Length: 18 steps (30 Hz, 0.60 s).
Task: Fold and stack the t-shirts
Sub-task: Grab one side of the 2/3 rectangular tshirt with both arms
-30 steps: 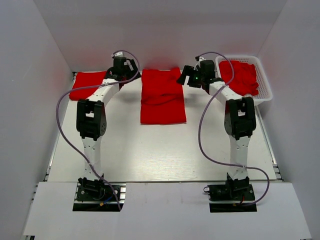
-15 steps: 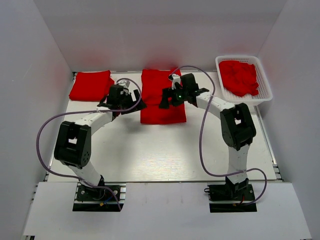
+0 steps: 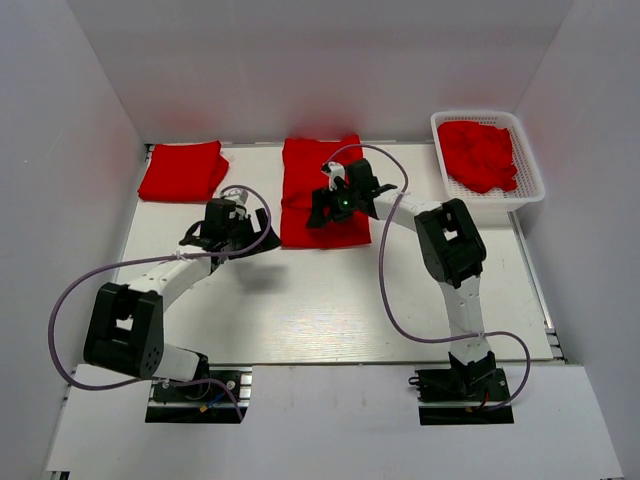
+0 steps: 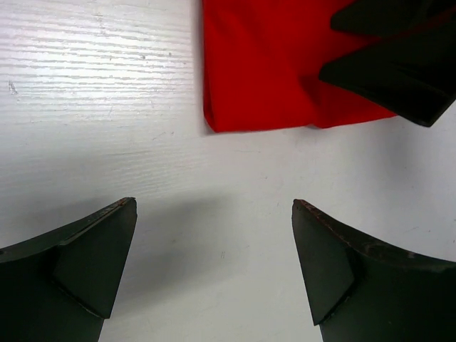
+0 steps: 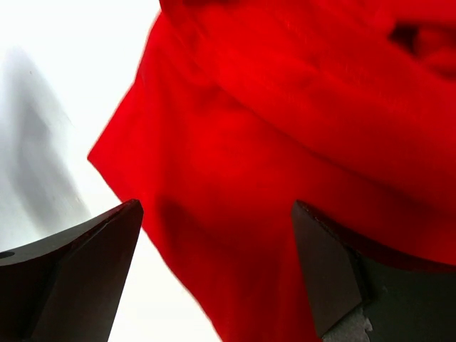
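Top external view: my left claw (image 4: pixel 214 206) and my right claw (image 5: pixel 215 205) both reach over the white table (image 3: pixel 320 300) to the near end of the middle t-shirt (image 3: pixel 312 180).
Left claw state: fingers spread wide, nothing between them but bare table.
Left claw place: just short of the middle t-shirt's near left corner, which lies ahead of me and a little to my right.
Right claw state: fingers spread wide, gripping nothing.
Right claw place: low over the near end of the same shirt; red cloth fills most of the gap between my fingers. I cannot tell whether I touch it.
Middle t-shirt: folded into a long rectangle, flat on the table, with a crease across its middle.
Left wrist view: my right claw's dark fingers show ahead and to the right, over the shirt's near edge.
Folded t-shirt (image 3: pixel 182 170): far beyond my left claw and to its left, well apart from the middle one.
Basket (image 3: pixel 528 160): white mesh, off to the right of my right claw, holding crumpled t-shirts (image 3: pixel 478 155).
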Motion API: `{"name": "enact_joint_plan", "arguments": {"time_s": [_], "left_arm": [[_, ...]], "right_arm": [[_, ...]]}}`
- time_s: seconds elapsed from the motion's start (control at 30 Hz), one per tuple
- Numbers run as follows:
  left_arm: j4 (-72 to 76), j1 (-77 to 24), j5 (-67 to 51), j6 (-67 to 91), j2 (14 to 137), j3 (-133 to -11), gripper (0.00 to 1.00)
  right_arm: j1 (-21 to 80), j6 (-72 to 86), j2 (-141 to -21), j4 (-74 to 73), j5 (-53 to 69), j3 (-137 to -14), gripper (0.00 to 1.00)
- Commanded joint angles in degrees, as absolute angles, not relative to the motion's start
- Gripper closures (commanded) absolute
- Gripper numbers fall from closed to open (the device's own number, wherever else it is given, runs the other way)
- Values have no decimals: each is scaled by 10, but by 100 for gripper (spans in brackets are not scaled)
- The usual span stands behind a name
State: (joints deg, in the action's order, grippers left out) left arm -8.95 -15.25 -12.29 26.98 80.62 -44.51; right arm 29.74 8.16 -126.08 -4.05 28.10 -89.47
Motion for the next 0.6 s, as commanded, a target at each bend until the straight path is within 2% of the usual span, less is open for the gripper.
{"name": "enact_joint_plan", "arguments": {"time_s": [0.0, 0.27, 0.57], "left_arm": [[-91, -152, -110, 265, 784, -428, 0], [-86, -152, -116, 270, 814, -439, 0], [-72, -147, -131, 265, 849, -456, 0]], "right_arm": [[301, 82, -1272, 18, 281, -921, 10], [300, 108, -1291, 98, 226, -925, 10], [295, 125, -1346, 293, 193, -973, 10]]}}
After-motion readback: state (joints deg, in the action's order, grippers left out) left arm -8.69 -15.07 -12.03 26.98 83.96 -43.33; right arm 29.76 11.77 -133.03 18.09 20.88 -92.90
